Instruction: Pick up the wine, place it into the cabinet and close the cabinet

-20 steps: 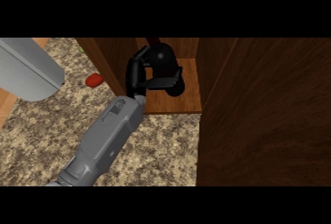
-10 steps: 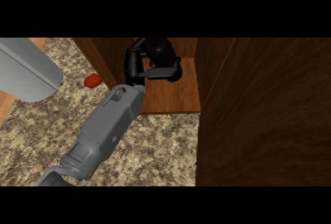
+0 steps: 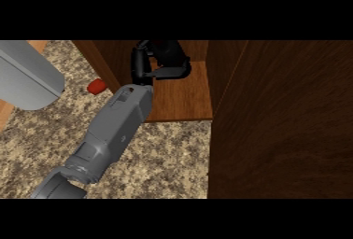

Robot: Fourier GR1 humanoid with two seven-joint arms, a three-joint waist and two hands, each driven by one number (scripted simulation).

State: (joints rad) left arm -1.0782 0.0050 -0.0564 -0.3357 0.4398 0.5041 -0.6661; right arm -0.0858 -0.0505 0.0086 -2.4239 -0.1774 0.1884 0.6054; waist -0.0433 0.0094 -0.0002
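A: Where is the wine [image 3: 167, 49] at this moment?

B: Top centre of the frame, inside the cabinet [image 3: 183, 100]. It shows only as a dark shape over the wooden shelf, and I cannot tell whether its base is resting on the shelf or hanging just above it.

A: And the hand?

B: Only 1 hand [image 3: 162, 67] is in view, black, at the end of the grey forearm that runs up from the lower left. Which arm it is I cannot tell, since it sits near the middle. Its fingers are curled round the dark bottle, so it is clamped on the wine, not released.

A: So how far along would you say the task is?

B: By my reading, the pick-up is done and the placing is nearly done. What is left: let go, draw the arm out, then swing the cabinet door [image 3: 283, 121], the big dark panel filling the right side, closed. It stands open now.

A: Anything else around?

B: A small red object [image 3: 96, 86] on the speckled counter [image 3: 158, 158] at the left, just beside the cabinet wall, and a large grey rounded object [image 3: 27, 74] in the upper left.
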